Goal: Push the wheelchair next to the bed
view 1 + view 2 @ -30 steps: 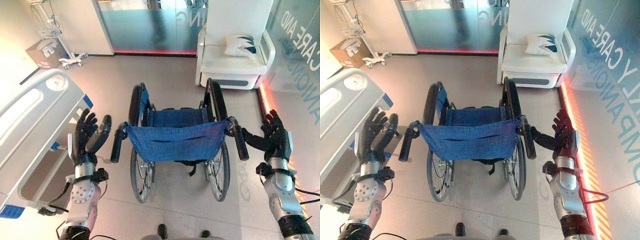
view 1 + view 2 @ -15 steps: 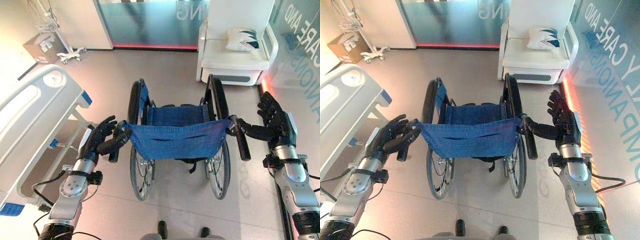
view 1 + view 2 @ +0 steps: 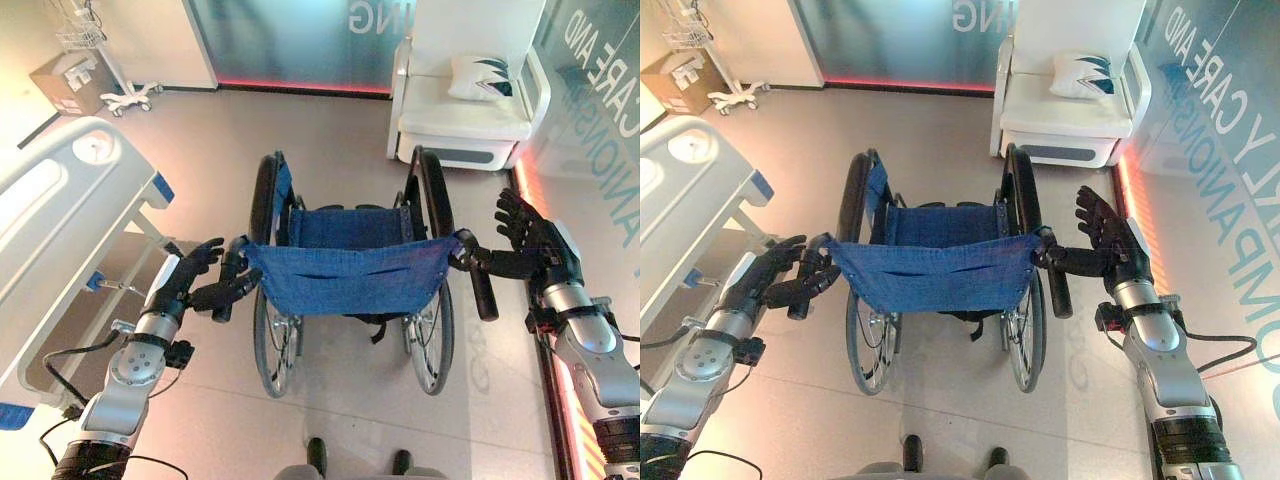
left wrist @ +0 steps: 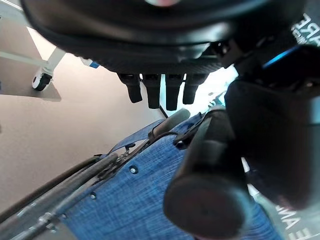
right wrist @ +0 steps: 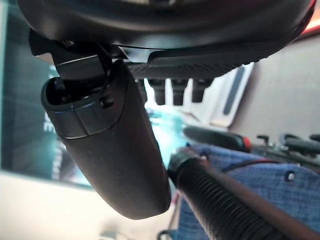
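Wheelchair [image 3: 345,280]: left hand [image 3: 190,288] now at handle; right hand [image 3: 530,245] also at handle.

My left silver-grey arm [image 3: 120,385] rises from the lower left of the head views, wrist angled toward the frame's centre. My dark left hand [image 3: 190,285] sits at mid-left, its fingers reaching rightward and curling loosely, thumb below them; in the left wrist view the fingertips [image 4: 160,92] hang short and partly bent beside the bulky thumb. My right silver-grey arm [image 3: 590,350] comes up along the lower right edge. My dark right hand [image 3: 535,250] stands at mid-right with its fingers spread and upright, the thumb stretched out toward the frame's centre. In the right wrist view the thumb [image 5: 115,145] juts forward, the fingers straight behind it.
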